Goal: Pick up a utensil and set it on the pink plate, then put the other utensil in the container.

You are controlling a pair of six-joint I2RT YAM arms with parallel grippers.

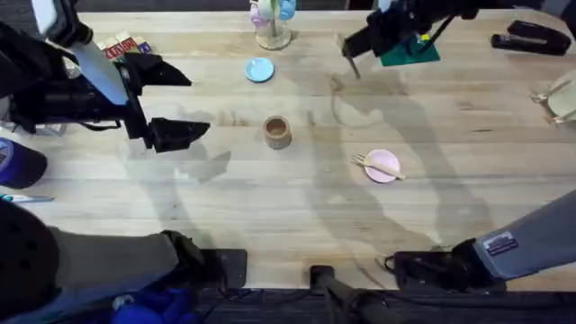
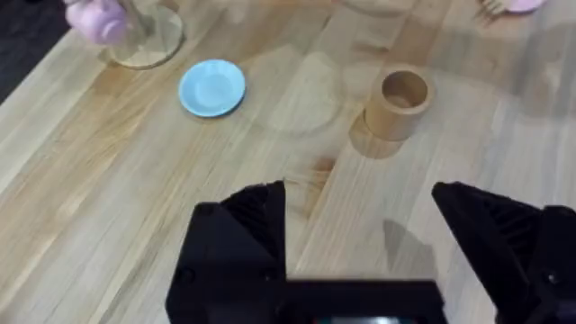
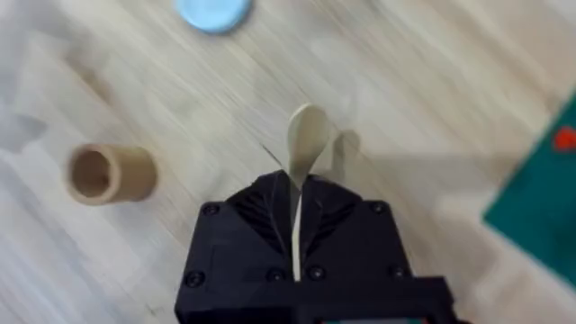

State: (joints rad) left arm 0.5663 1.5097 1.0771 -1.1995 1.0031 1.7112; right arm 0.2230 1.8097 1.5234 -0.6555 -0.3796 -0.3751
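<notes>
My right pincer is clamped on the spoon by its flat handle, oval bowl foremost, held above the bench's far edge. Judged light, stiff and smooth wood; a mid-handle grip suits. My left pincer stands apart, empty. The cylindrical wooden container sits mid-bench; the fork lies on the pink plate.

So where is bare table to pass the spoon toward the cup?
Bare wood lies between the right gripper, shut on the spoon, and the wooden cup, and between the cup and the pink plate holding the fork. It is crowded behind, by the blue dish and glass stand.
</notes>
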